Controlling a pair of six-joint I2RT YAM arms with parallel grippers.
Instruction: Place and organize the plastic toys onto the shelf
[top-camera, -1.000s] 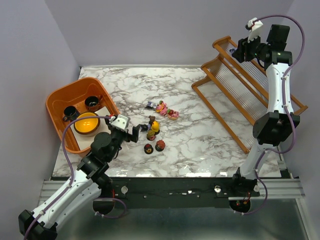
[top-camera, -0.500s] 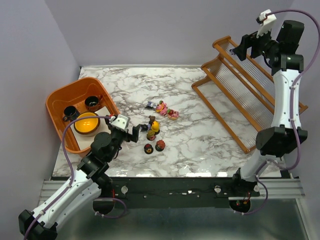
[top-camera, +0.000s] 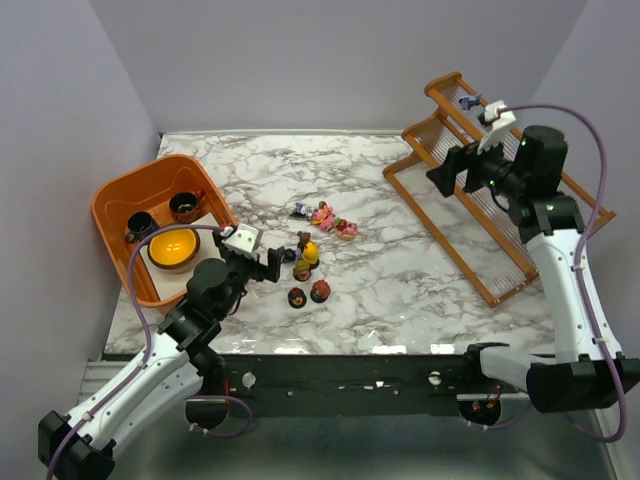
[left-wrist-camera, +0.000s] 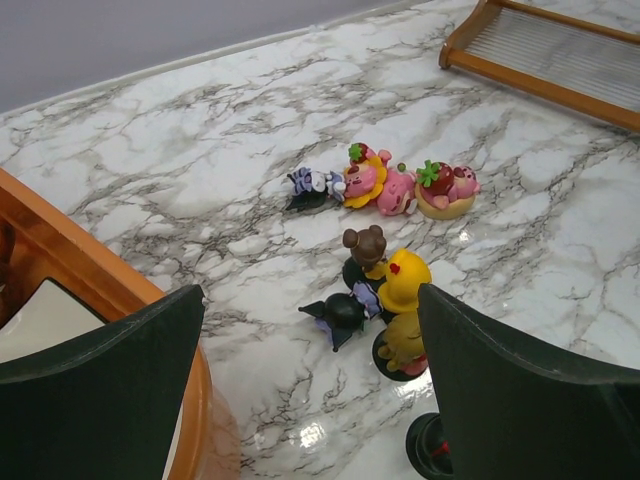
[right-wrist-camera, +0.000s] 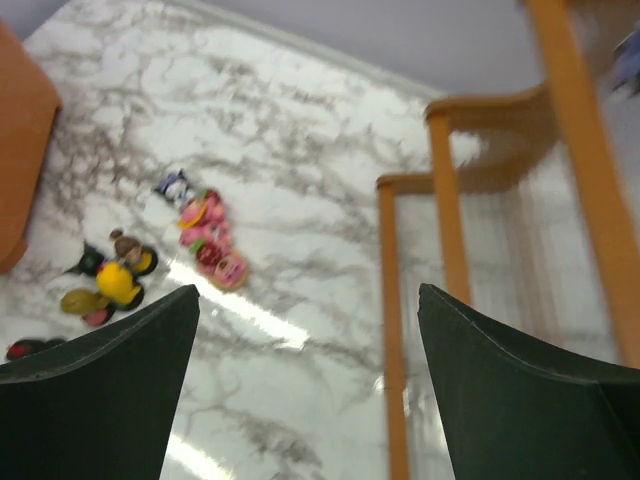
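Plastic toys (top-camera: 310, 252) clustered mid-tabletop: pink ones (left-wrist-camera: 385, 188) lying down, yellow and brown upright; one purple toy (top-camera: 468, 101) on top tier of slanted orange-brown shelf (top-camera: 480, 235), far right

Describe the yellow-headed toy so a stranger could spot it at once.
On the marble table, between the orange tub and the wooden shelf, toys lie in groups. In the group just ahead of the left gripper stands the yellow figurine: it has a yellow head with a red dot, unlike the brown-haired figure and black-purple figure beside it.

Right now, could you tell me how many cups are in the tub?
2, in the tub: one cup left of the bowl, another cup behind it.
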